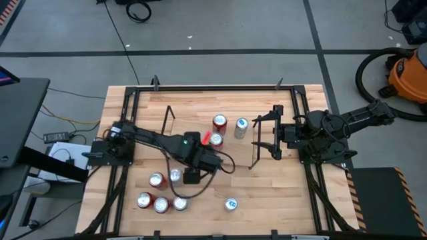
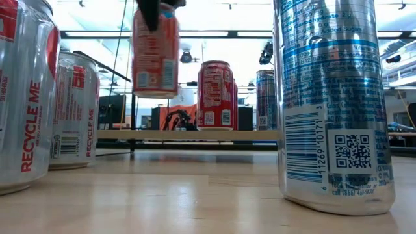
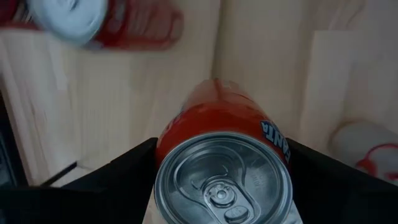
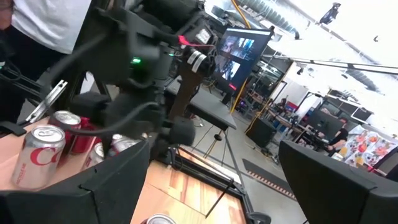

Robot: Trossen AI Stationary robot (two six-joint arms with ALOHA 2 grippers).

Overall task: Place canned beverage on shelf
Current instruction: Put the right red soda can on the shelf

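An orange-red can (image 3: 217, 124) is lifted over the shelf (image 2: 253, 134), a light-wood board (image 1: 190, 120) with black wire ends. My left gripper (image 1: 211, 141) is shut on it, pointing steeply down. The same can (image 2: 156, 55) hangs above board level in the low view. A red can (image 2: 216, 94) and a blue-silver can (image 2: 265, 97) stand upright on the board. My right gripper (image 1: 265, 135) waits by the shelf's right end, level and open, with nothing between its fingers (image 4: 118, 180). My left gripper pinches the can's side wall just below its top rim (image 3: 163, 155) between its two fingers (image 3: 124, 171), one on each side. The fingers come from above, slanting down. The can hangs nearly upright below them, lid (image 3: 224, 183) up, clear of the shelf and table.
Several loose cans stand on the table near its front left (image 1: 160, 193), and one blue-silver can (image 1: 231, 204) stands nearer the middle front. In the low view that can (image 2: 331, 104) and two silver-red cans (image 2: 26, 97) are close by. Black rails (image 1: 120, 120) frame the tabletop.
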